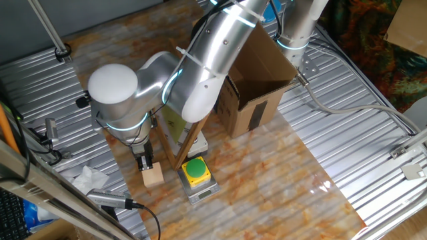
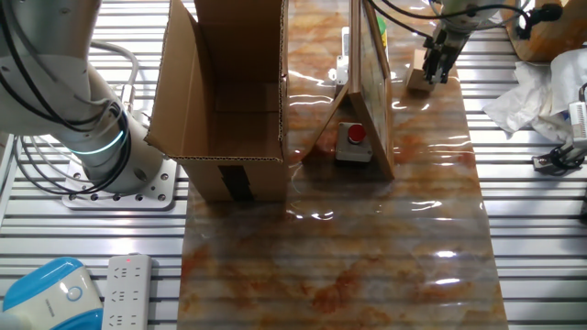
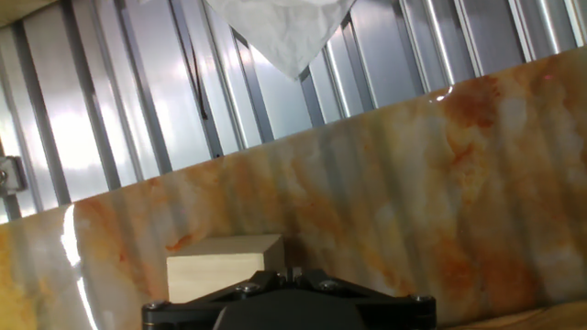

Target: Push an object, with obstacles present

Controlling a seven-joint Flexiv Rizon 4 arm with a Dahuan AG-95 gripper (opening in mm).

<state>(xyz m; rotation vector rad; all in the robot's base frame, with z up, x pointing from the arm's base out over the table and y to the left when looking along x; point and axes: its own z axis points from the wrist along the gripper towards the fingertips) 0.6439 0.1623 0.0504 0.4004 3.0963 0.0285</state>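
In the hand view the gripper (image 3: 289, 298) body fills the near edge of the frame, with the wooden cube (image 3: 223, 266) directly ahead of it on the marbled table (image 3: 440, 183); the placement suggests the tool is set low behind the cube to push it, not to lift it. From one fixed view the fingers appear drawn together and clasp nothing, touching or nearly touching the cube's far face, while the push-button (image 1: 195, 171) sits just right of the cube, with the framed board (image 1: 181, 137) and cardboard box (image 1: 257, 90) beyond.
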